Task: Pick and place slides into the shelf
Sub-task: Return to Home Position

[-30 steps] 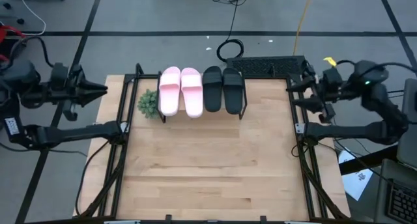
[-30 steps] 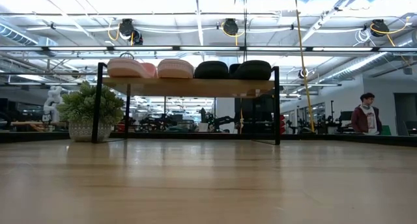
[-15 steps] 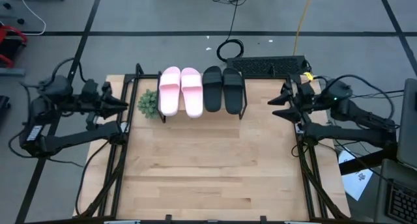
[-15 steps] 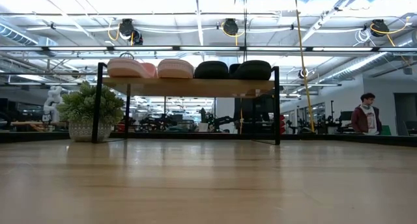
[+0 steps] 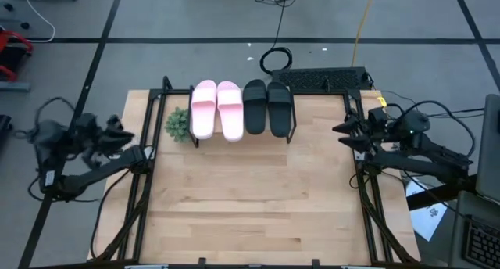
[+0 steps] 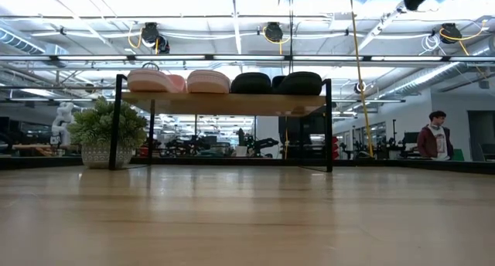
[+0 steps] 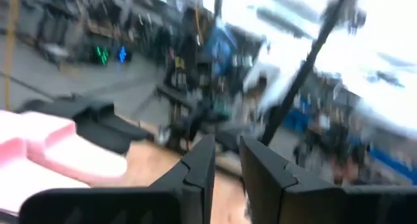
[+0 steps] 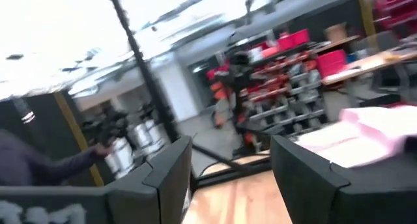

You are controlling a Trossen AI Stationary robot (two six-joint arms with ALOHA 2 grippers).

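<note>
Two light pink slides (image 5: 216,109) and two black slides (image 5: 267,107) rest side by side, soles down, on the shelf's wooden plank (image 6: 224,104) at the table's far edge. In the low view the pink pair (image 6: 178,81) sits left of the black pair (image 6: 277,83). My left gripper (image 5: 129,134) hovers over the table's left edge with only a narrow gap between its fingers (image 7: 203,167) and nothing in it. My right gripper (image 5: 340,134) hovers over the right edge, half open and empty (image 8: 228,172). Both point inward across the table.
A small potted plant (image 5: 177,124) stands just left of the shelf. Black metal frames (image 5: 144,183) run along the table's left and right sides (image 5: 366,191). A black keyboard-like box (image 5: 320,77) lies behind the far edge. A person (image 6: 433,139) stands far off in the room.
Both grippers have sunk lower beside the table's side edges and shifted a little toward its near edge, their wrists rolling as they went. Neither has opened or shut. The slides have stayed still on the shelf.
</note>
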